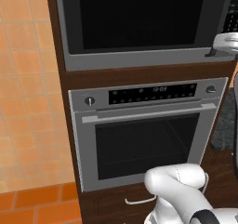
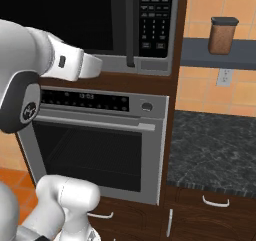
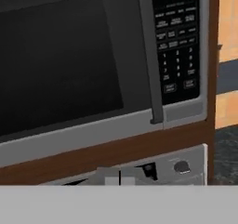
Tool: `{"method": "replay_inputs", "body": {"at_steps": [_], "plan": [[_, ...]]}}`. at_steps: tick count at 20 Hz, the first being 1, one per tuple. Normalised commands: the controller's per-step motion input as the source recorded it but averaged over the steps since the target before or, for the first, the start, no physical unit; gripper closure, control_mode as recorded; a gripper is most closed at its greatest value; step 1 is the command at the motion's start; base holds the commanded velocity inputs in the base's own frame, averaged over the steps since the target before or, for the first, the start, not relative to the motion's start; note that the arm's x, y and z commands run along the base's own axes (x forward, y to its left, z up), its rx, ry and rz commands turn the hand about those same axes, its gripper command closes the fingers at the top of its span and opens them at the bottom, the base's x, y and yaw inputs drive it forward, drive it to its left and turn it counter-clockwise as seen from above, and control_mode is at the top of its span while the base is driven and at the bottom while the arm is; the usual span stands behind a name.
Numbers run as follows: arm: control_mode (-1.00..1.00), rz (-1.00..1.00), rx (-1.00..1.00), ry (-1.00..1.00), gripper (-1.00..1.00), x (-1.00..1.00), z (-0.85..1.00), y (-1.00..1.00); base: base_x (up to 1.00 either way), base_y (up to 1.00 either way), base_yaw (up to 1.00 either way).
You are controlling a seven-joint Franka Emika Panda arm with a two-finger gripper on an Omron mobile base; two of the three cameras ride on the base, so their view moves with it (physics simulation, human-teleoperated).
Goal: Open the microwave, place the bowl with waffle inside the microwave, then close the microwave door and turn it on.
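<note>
Filling the upper part of the tall brown cabinet (image 2: 176, 80), the microwave (image 2: 150, 62) sits built in above the grey oven (image 2: 100, 150), its door (image 3: 60, 60) shut flush against the steel frame. That door is a wide pane of black glass, and I judge it rigid and fairly heavy, swinging on a hinge at its far left edge; the glass itself looks slick and offers no purchase. The sensible place to take hold is the long black vertical bar handle (image 3: 149, 56), which stands just left of the dark button panel (image 3: 177, 42) and ends near the door's lower rim. A pinch around the bar's lower half, followed by a pull outward in an arc, should free it.

Nearer in, the white arm (image 2: 55, 60) reaches up toward the lower frame of the microwave. Whether the gripper's fingers are spread or closed I cannot tell. It appears near the door but apart from the handle.

Off to the right, a brown canister (image 2: 222, 35) stands on a shelf above the dark speckled counter (image 2: 215, 145).
</note>
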Motion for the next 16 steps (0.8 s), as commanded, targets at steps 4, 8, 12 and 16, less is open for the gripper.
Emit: {"method": "replay_inputs", "body": {"at_steps": [4, 8, 12, 16], "plan": [[-1.00, 0.06, -0.07, -0.31, 1.00, 0.35, 0.09, -0.11, 0.00, 0.00, 0.00], [-1.00, 0.14, 0.00, -0.32, 1.00, 0.59, -0.08, -0.06, 0.00, 0.00, 0.00], [-1.00, 0.10, 0.01, -0.20, 1.00, 0.33, -0.04, -0.22, 0.00, 0.00, 0.00], [-1.00, 0.00, 0.00, -0.12, 1.00, 0.00, -0.02, -0.26, 0.00, 0.00, 0.00]]}}
